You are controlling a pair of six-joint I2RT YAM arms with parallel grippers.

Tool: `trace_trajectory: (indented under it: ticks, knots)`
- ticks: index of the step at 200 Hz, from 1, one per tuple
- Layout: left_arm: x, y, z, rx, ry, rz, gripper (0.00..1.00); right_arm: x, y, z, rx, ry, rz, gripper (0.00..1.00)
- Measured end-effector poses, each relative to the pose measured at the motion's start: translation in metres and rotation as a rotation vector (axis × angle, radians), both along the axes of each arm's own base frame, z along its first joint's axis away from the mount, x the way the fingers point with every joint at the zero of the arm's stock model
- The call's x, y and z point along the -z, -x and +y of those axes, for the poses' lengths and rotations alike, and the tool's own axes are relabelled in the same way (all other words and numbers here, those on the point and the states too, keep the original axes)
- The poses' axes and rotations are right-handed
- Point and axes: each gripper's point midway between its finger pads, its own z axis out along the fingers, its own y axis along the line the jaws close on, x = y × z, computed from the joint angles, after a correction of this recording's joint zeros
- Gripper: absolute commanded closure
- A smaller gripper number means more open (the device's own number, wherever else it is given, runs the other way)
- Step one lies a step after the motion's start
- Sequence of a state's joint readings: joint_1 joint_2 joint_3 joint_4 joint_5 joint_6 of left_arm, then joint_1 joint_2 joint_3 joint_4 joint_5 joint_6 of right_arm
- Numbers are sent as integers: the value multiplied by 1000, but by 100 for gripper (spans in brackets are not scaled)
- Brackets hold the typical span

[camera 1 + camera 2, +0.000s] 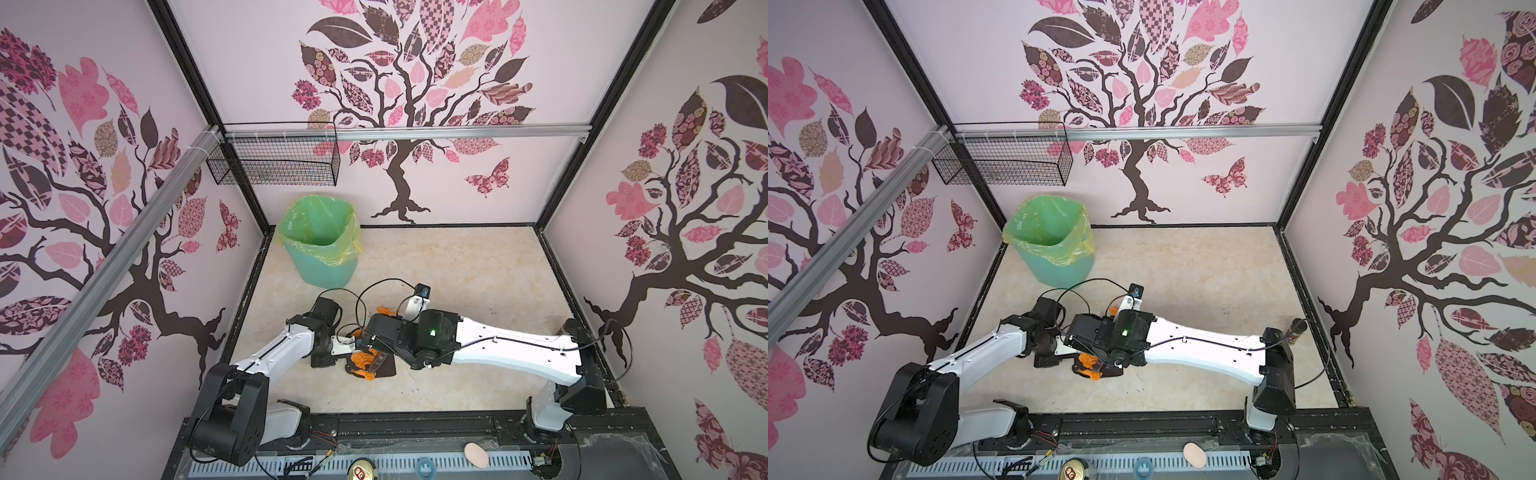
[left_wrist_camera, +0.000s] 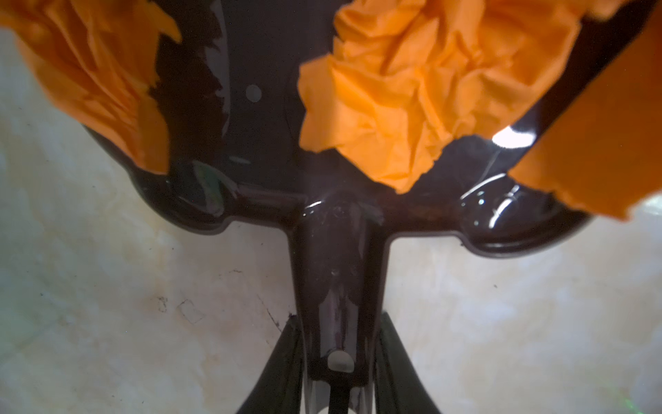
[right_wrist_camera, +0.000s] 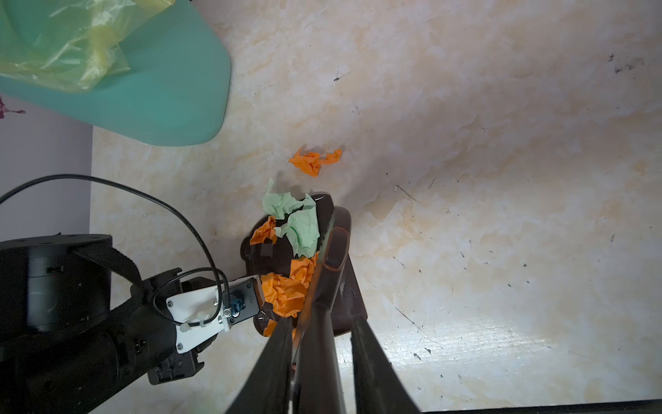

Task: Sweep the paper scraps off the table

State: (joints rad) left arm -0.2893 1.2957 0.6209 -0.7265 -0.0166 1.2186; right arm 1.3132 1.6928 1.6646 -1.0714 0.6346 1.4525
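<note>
- Desk [image 1: 478, 270]: beige, faint marble pattern, black frame on every edge, scuffed with small dark marks. Bare surface runs from the middle to the back and right edges.
- Bin [image 1: 328, 266]: teal with a green-yellow liner, upright in the back-left corner.
- Both arms meet left of the desk's middle, toward the front edge. That spot is crowded, with cables looped over it.
- Dustpan [image 2: 258, 136]: glossy black, flat on the desk. Left end effector [image 2: 338, 322] is clamped on its handle.
- Brush [image 3: 331, 251]: dark brown, held up over the pan. Right end effector [image 3: 322, 319] is closed tight on its handle.
- Paper scraps [image 3: 286, 290]: crumpled wads, bright orange and pale green, mostly piled in the pan. The green ones [image 3: 304, 229] sit at the bin-side end, some overhanging its rim.
- One orange scrap [image 3: 315, 161] lies loose on the desk, between pan and bin, apart from both.
- Small dark cylinder [image 1: 1298, 328] stands by the right edge.
</note>
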Motion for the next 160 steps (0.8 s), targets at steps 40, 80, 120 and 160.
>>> trace_trajectory:
  ticks: [40, 80, 120, 160]
  knots:
    - [0, 1, -1, -2, 5, 5, 83, -15, 3, -12, 1, -41, -13, 100]
    - [1, 2, -1, -9, 9, 12, 83, -20, 7, -28, 0, -52, -14, 100]
    - [-6, -2, -3, -12, 16, 7, 84, -23, 8, -47, 13, -46, -37, 100]
    - [-11, -6, -5, -15, 24, 0, 83, -30, 2, -56, 38, -48, -101, 100]
